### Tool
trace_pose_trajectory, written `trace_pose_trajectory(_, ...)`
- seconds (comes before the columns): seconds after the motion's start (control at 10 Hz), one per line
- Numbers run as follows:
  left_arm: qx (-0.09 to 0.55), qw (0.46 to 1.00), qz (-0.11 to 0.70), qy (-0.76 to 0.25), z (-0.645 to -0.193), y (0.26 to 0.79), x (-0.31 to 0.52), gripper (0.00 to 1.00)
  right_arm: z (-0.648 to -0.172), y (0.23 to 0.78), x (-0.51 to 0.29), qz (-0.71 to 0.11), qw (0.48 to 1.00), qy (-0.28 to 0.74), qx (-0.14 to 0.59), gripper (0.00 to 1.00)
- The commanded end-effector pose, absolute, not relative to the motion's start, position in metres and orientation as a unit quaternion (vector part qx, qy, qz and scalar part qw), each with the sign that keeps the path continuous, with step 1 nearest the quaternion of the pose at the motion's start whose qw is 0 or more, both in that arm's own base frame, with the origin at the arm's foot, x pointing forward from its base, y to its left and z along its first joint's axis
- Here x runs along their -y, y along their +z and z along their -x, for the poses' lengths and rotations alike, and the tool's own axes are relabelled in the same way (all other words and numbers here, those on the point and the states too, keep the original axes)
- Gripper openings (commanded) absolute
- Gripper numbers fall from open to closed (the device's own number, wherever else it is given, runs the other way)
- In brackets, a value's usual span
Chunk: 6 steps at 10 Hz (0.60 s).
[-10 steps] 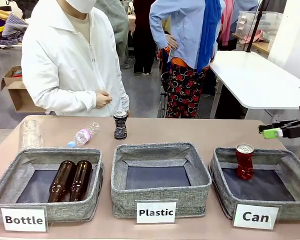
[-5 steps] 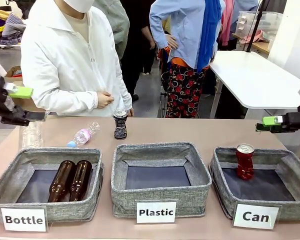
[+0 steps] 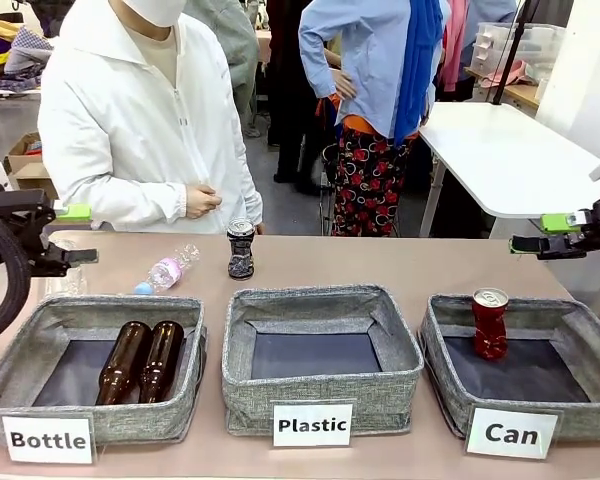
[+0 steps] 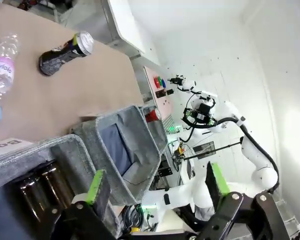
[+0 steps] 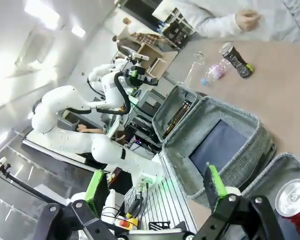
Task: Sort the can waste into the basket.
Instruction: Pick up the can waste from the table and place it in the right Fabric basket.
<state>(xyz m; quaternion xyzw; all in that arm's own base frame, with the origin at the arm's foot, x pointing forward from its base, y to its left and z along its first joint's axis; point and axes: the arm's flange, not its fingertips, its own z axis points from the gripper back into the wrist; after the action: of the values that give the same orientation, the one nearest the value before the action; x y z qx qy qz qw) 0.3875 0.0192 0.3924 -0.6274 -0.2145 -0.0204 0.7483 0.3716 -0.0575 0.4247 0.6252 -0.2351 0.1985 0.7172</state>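
Left pincer has swung in over the bench's left edge, wide and empty. I judge it is bound for the black can, which stands upright near the plastic bottle. Right pincer — also wide and empty — has risen a little by the "Can" basket, where the red can stands upright — one can sorted, one left.

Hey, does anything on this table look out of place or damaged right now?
Yes. The black can stands on the table behind the Plastic basket, not in the Can basket. The red can in that basket looks dented. A plastic bottle lies on its side outside any basket.
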Motion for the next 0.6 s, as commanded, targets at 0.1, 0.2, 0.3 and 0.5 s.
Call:
trace_pose_trajectory(0.1, 0.212, 0.752, 0.622, -0.05, -0.3782, 0.4115, -0.0169, 1.0, -0.3681, 0.426, 0.0563, -0.632, 0.709, 0.203, 0.237, 1.0)
trace_pose_trajectory(0.2, 0.212, 0.752, 0.622, -0.05, -0.3782, 0.4115, -0.0169, 1.0, -0.3681, 0.426, 0.0563, -0.632, 0.709, 0.203, 0.237, 1.0)
trace_pose_trajectory(0.3, 0.212, 0.752, 0.622, -0.05, -0.3782, 0.4115, -0.0169, 1.0, -0.3681, 0.426, 0.0563, -0.632, 0.709, 0.203, 0.237, 1.0)
trace_pose_trajectory(0.5, 0.212, 0.752, 0.622, -0.05, -0.3782, 0.4115, -0.0169, 1.0, -0.3681, 0.426, 0.0563, -0.632, 0.709, 0.203, 0.237, 1.0)
